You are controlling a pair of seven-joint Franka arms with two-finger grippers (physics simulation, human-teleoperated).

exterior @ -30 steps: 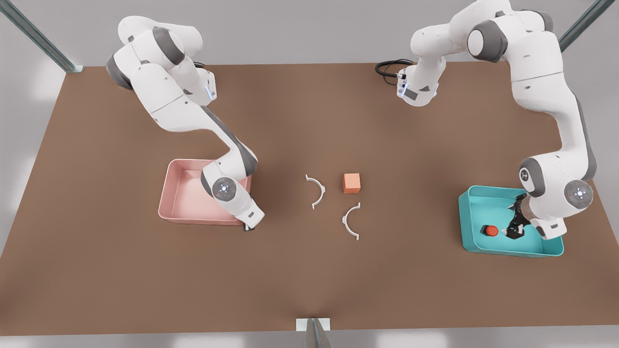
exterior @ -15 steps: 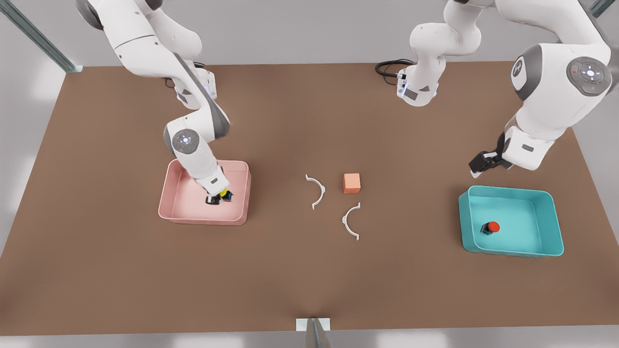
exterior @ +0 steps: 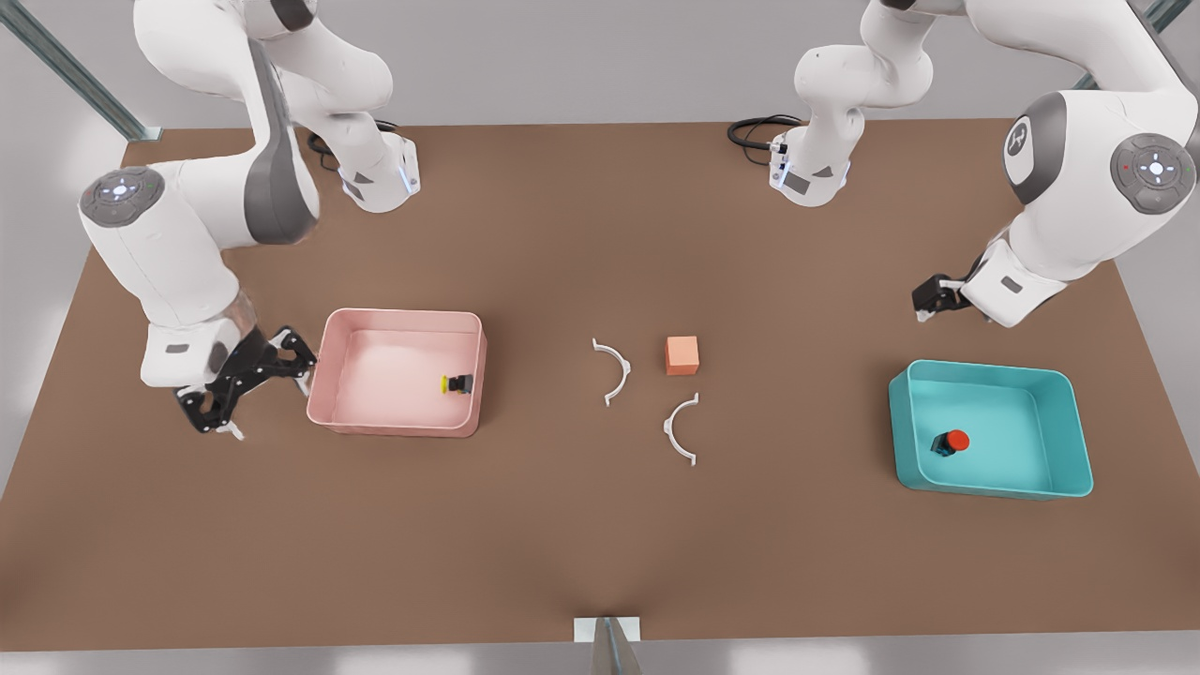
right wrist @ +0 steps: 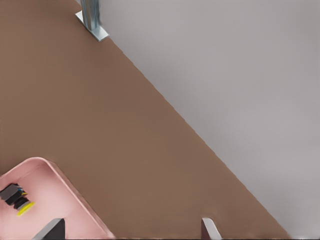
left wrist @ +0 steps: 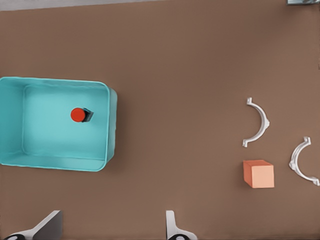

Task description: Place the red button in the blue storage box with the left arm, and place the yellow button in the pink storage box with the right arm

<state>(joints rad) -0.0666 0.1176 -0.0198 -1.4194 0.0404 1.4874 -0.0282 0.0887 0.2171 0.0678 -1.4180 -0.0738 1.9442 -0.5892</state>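
The red button (exterior: 951, 442) (left wrist: 79, 114) rests inside the blue storage box (exterior: 989, 489) (left wrist: 107, 130), near its wall toward the table's middle. Up and away from that box, toward the table's back, my left gripper (exterior: 933, 302) (left wrist: 110, 232) hangs open and holds nothing. The yellow button (exterior: 457, 383) (right wrist: 17, 200) lies on its side in the pink storage box (exterior: 394, 427) (right wrist: 75, 200), close to the wall on the front view's right. My right gripper (exterior: 255, 389) (right wrist: 130, 232) is open and empty, just outside the pink box on the front view's left.
An orange cube (exterior: 682, 355) (left wrist: 258, 173) and two white curved pieces (exterior: 614, 370) (exterior: 680, 431) lie at the table's middle. A black cable (exterior: 755, 131) coils by the arm base at the back. Metal posts stand at the table's corners and front edge.
My right gripper released the yellow button in the pink box, rose, and swung out to the front view's left. The left gripper shifted only slightly above the blue box.
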